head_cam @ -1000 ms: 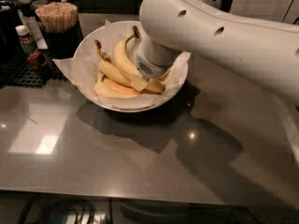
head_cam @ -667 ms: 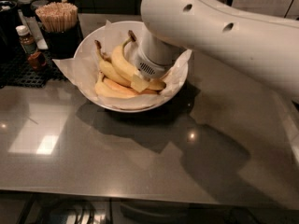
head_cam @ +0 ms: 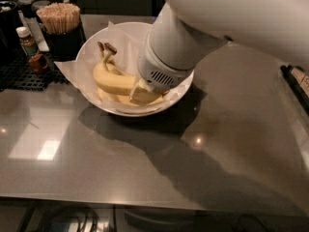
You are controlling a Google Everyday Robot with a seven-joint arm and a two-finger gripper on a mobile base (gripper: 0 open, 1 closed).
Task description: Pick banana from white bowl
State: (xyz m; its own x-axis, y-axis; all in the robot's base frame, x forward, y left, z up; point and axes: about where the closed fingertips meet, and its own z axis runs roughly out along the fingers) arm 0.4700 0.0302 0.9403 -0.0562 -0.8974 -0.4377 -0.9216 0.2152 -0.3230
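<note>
The white bowl stands at the back of the grey counter, lined with crinkled white paper whose corners stick out past the rim. The banana, thick and yellow with dark stem ends pointing up at the back, lies across the bowl's left half. Paler banana pieces lie under it. My gripper is over the bowl at the banana's right end, touching it. The white wrist and arm cover the bowl's right half.
A dark cup of wooden sticks and a small sauce bottle stand left of the bowl on a black mesh mat. A dark tray edge shows at the far right. The counter's front edge runs along the bottom.
The arm has swung so that it now fills the upper right of the view. The wrist sits higher, and the bananas have shifted, with the thick one lying crosswise.
</note>
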